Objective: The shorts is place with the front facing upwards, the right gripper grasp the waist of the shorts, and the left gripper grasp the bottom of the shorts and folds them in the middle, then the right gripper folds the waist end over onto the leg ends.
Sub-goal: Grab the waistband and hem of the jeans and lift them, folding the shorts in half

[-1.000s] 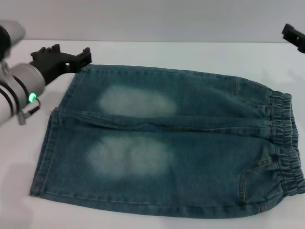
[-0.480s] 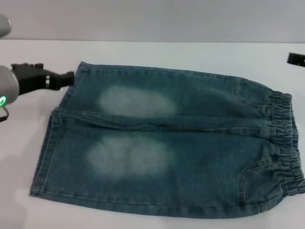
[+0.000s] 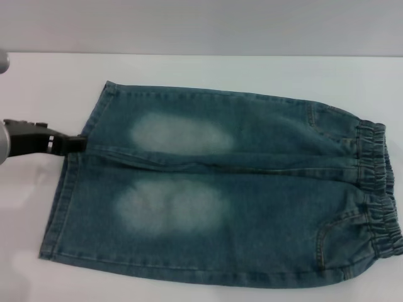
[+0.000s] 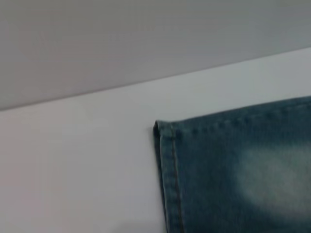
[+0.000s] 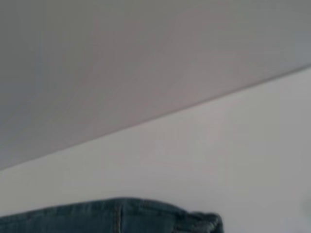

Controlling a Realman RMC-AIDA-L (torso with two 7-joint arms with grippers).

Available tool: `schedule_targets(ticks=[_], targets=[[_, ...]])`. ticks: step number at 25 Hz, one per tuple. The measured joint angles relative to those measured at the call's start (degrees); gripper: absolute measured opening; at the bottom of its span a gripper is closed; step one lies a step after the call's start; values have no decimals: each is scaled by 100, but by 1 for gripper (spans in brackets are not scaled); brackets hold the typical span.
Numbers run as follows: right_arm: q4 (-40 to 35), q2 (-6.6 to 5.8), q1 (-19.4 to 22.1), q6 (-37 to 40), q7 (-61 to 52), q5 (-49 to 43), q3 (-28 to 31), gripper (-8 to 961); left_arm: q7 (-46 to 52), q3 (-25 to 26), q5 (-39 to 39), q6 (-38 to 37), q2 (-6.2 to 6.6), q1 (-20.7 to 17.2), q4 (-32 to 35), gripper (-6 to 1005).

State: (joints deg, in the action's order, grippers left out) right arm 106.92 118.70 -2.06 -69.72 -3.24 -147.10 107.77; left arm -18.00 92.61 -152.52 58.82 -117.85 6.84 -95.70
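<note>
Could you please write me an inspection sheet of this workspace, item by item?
Surface: white table, bare around the garment.
Shorts: blue denim shorts lying flat and unfolded, front up.
Waist: the waist of the shorts toward the robot's right, ungrasped.
Leg hems: the bottom of the shorts toward the robot's left, flat on the table.
Clutter: nothing seen.
Grippers: left gripper low at the hem edge between the two legs; right gripper not in view.
Cables: nothing seen.
Surroundings: plain grey wall behind the table.
</note>
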Motion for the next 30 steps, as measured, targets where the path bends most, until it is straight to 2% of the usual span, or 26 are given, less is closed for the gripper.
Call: schedule_targets(ticks=[4, 5, 17, 21, 30], targets=[[-5, 4, 145, -111, 79, 191, 112, 811, 63, 17, 0, 229, -6, -107, -158, 795], [-22, 7, 195, -112, 116, 231, 127, 811, 169, 51, -3, 578, -7, -114, -223, 794], [-90, 28, 524, -127, 298, 519, 154, 811, 861, -4, -479, 2298, -12, -271, -1023, 785], [-121, 29, 540, -144, 341, 551, 156, 810, 1009, -97, -476, 2643, -10, -243, -986, 782], [-131, 15, 487, -190, 479, 552, 134, 810, 1183, -371, -481, 2745, -9, -238, -687, 775]])
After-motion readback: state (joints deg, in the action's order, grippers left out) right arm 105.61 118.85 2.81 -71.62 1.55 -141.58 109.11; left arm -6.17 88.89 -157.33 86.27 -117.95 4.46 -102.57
